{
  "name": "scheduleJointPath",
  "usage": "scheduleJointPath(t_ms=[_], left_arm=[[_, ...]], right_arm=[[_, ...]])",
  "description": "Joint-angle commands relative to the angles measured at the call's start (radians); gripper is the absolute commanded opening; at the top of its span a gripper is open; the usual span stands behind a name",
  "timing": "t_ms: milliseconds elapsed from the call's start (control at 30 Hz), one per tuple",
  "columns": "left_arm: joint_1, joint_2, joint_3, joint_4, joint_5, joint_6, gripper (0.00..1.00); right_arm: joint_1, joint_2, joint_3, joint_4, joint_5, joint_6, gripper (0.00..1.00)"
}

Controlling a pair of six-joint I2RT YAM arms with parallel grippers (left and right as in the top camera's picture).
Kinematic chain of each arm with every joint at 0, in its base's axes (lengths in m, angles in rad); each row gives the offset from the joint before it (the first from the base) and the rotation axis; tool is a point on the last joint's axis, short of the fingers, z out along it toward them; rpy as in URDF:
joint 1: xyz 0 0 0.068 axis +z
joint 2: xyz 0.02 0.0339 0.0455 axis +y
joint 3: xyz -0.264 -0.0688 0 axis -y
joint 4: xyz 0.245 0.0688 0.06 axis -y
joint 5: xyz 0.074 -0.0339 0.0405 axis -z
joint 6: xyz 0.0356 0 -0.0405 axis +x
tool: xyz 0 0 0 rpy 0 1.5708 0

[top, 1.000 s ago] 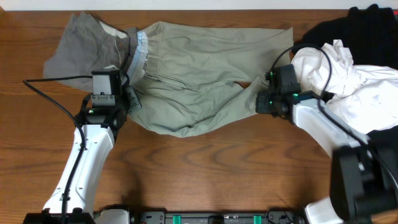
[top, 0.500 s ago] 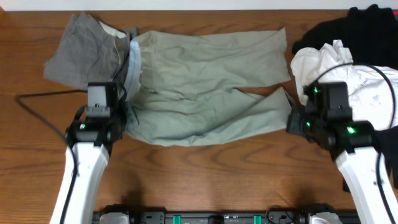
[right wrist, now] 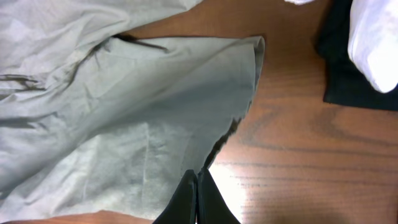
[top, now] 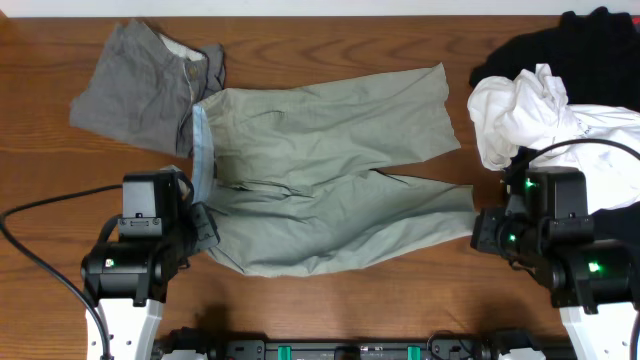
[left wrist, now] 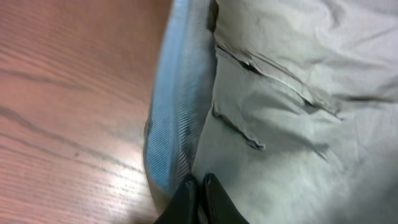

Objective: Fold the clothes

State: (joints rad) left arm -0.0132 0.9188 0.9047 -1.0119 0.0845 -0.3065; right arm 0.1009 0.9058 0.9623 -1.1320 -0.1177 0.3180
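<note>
- Both arms have drawn back toward 6 o'clock since the earlier frames. The khaki shorts have come with them, sliding clear of the grey shorts and off the edge of the white shirt.
- The khaki shorts now lie spread out near the middle of the table, with the waistband toward 9 o'clock and both legs pointing toward 3 o'clock. The grey shorts sit at 11 o'clock and the white shirt at 2 o'clock, both apart from them.
- The left gripper has its fingers pinched together on the lower corner of the blue-lined waistband, at about 8 o'clock on the garment.
- The right gripper is likewise clamped tight, on the hem of the nearer leg at about 4 o'clock.
- Progress looks early. The garment is pulled out roughly flat and separated from the others, with some wrinkles across the seat, but no fold is visible yet. Every fold appears still to be done.
</note>
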Motion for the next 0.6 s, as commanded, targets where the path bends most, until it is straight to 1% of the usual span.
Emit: scheduleJointPath(t_ms=[0,100,200,333,433,533,567], left_arm=[[0.006,-0.004,0.014,-0.033,0.041,0.013,0.07],[0.006,-0.005,0.014,-0.066,0.041,0.011,0.07],[0.006,-0.006,0.014,-0.091,0.044,-0.015,0.06],[0.006,-0.006,0.014,-0.093,0.046,-0.017,0.06],[0.006,-0.005,0.014,-0.036,0.046,-0.017,0.06],[0.006,-0.005,0.014,0.081,0.035,-0.018,0.05],[0.006,-0.005,0.014,0.143,0.035,-0.018,0.06]], right_arm=[[-0.012,-0.035,-0.001,-0.01,-0.006,-0.012,0.01],[-0.012,-0.06,0.003,-0.014,-0.006,-0.012,0.01],[-0.012,-0.077,0.016,-0.014,-0.006,-0.012,0.01],[-0.012,-0.075,0.027,0.01,0.031,-0.012,0.01],[-0.012,-0.05,0.027,0.082,0.036,-0.014,0.01],[-0.012,-0.003,0.027,0.203,0.034,-0.029,0.01],[-0.012,0.017,0.027,0.248,0.031,-0.037,0.01]])
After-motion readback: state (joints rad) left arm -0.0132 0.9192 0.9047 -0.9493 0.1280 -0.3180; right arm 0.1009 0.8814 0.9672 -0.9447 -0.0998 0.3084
